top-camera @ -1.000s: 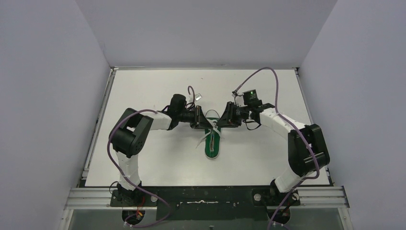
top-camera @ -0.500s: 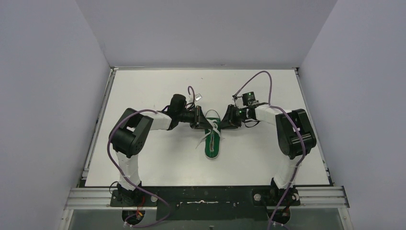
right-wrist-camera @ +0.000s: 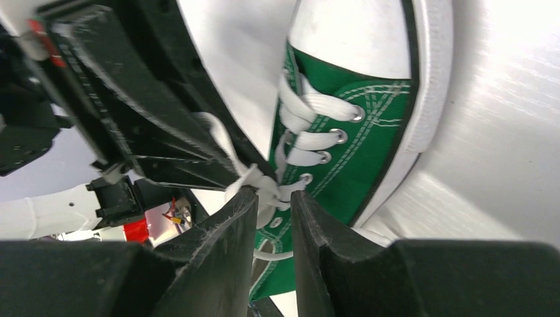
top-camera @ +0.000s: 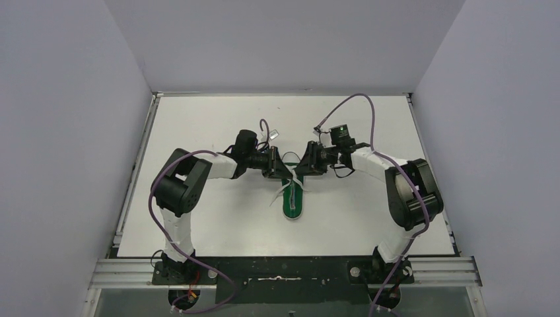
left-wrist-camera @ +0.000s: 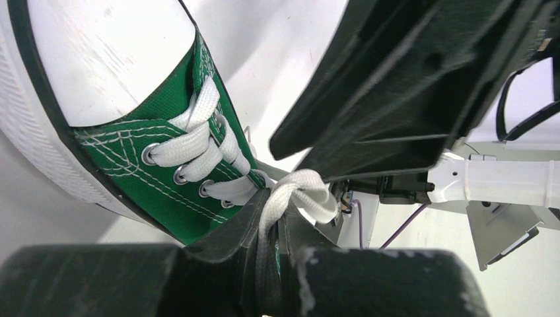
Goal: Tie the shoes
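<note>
green canvas low-top sneaker (top-camera: 292, 205) on white surface (top-camera: 218, 125); left pincer (left-wrist-camera: 271, 218) clamped on long white laces (left-wrist-camera: 294, 188), right pincer (right-wrist-camera: 274, 198) nearly closed on them, probably to cinch the knot.

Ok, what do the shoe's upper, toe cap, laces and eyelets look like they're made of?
Upper: green woven canvas, matte, with white stitching. Toe cap: white rubber, it seems, smooth and scuffed. Laces: flat white woven fabric, likely cotton. Eyelets: shiny metal rings, probably.

no readable text, labels or signs
</note>
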Controlling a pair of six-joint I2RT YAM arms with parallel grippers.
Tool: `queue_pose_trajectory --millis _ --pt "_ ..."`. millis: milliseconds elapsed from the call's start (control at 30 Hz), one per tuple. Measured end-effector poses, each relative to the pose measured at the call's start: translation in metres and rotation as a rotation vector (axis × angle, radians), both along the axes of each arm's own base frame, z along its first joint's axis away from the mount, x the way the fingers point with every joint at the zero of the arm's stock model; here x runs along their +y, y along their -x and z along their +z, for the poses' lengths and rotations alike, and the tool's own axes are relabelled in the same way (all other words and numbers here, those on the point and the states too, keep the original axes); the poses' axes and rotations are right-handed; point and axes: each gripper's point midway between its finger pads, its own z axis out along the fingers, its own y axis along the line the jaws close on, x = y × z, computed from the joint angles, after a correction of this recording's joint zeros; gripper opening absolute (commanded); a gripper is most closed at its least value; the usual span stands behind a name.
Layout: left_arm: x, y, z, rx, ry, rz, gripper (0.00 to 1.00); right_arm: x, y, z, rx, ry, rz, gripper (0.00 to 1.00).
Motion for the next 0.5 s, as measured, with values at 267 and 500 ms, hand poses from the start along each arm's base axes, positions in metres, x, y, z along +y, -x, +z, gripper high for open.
queue_pose_trajectory --millis 267,500 --pt "0.000 0.000 0.001 -0.005 0.001 -0.006 0.06 0.011 0.002 0.017 -0.025 -0.039 0.008 0.26" --pt "0.000 0.000 0.000 -0.003 0.001 -0.008 0.06 0.020 0.003 0.019 -0.006 -0.072 -0.008 0.18"
